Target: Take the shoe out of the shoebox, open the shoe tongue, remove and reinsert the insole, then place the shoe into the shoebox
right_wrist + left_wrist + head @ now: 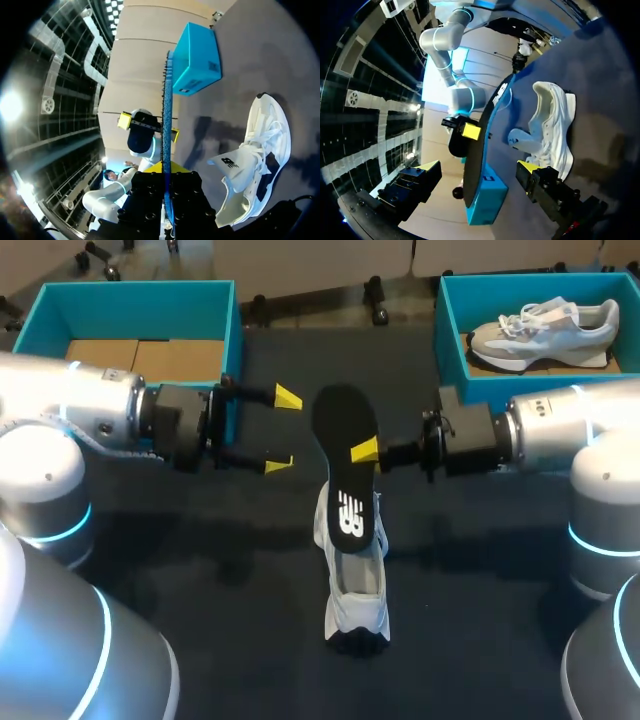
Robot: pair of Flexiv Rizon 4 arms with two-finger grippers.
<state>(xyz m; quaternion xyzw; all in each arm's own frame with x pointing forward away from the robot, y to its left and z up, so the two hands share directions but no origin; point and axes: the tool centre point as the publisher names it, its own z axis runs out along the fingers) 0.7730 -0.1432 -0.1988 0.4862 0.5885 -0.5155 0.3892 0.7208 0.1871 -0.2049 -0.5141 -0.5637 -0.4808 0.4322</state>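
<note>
The insole [345, 455] is held in the air by the right gripper [363, 453], whose fingers are closed on it from both sides near its middle. The left gripper [283, 430] hangs wide open just beside it with nothing in it. The shoe [355, 585] stands unheld on the table [200, 620], below the insole's lower end. Since the insole is pinched at one small spot, it could twist or slip when its tip is pressed into the shoe. The shoe, steadied by nothing, could be pushed along or tipped over, and the tongue could be caught and folded under. In the head view the insole's end overlaps the shoe's mouth, so it cannot be told there whether it is inside. In the right wrist view the insole [167, 125] is seen edge-on between the fingers and clear of the shoe [257, 150], whose tongue is lifted. The left wrist view also shows how widely its own fingers [427, 167] stand apart, just short of the insole [482, 145] without touching it.
</note>
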